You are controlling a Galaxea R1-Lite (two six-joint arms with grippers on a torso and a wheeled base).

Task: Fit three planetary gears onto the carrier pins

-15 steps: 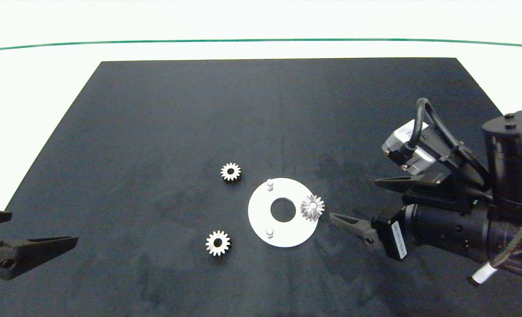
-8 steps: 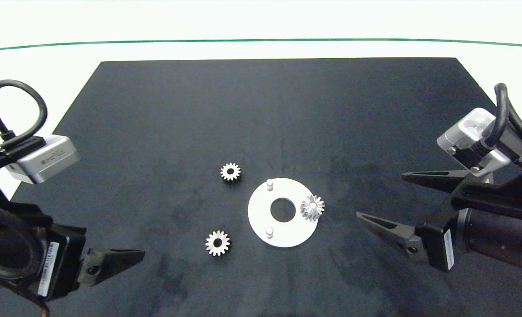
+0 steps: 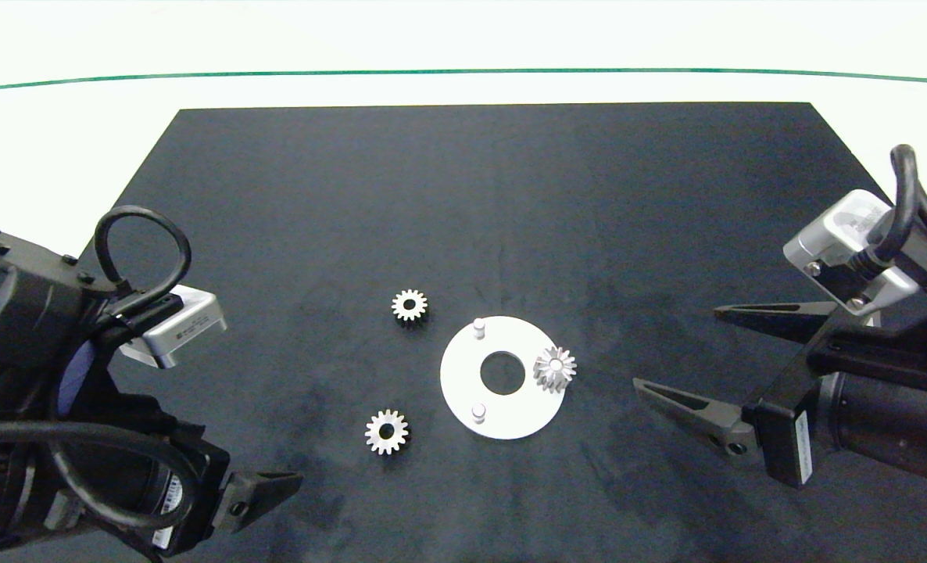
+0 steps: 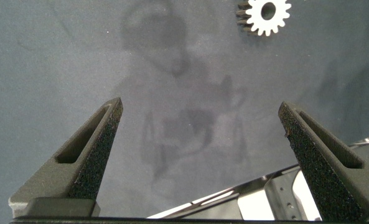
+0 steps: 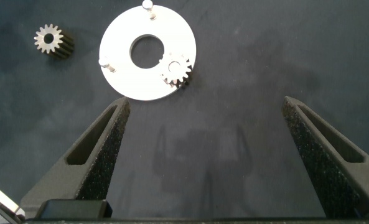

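Observation:
A flat white disc [image 3: 463, 391] lies mid-mat with the carrier pins on it. Two pins [image 3: 479, 327] [image 3: 478, 411] are bare. One planetary gear [image 3: 555, 367] sits on the pin at the disc's right side. Two loose gears lie flat on the mat left of the disc, one behind it [image 3: 409, 305] and one nearer the front [image 3: 387, 432]. My right gripper [image 3: 677, 349] hovers open and empty right of the disc, with disc [image 5: 178, 37] and seated gear [image 5: 176, 70] ahead of it. My left gripper [image 4: 200, 112] is open and empty at the front left, with the front loose gear [image 4: 268, 14] ahead.
Everything rests on a black mat [image 3: 495, 195] over a white table. A green line [image 3: 463, 72] runs along the far side. The left arm's body and cable [image 3: 143, 258] cover the mat's front left corner.
My left arm has swung in from the left edge toward the front loose gear. My right gripper drew back rightward from the disc and has nearly stopped. Gears and disc have not moved.

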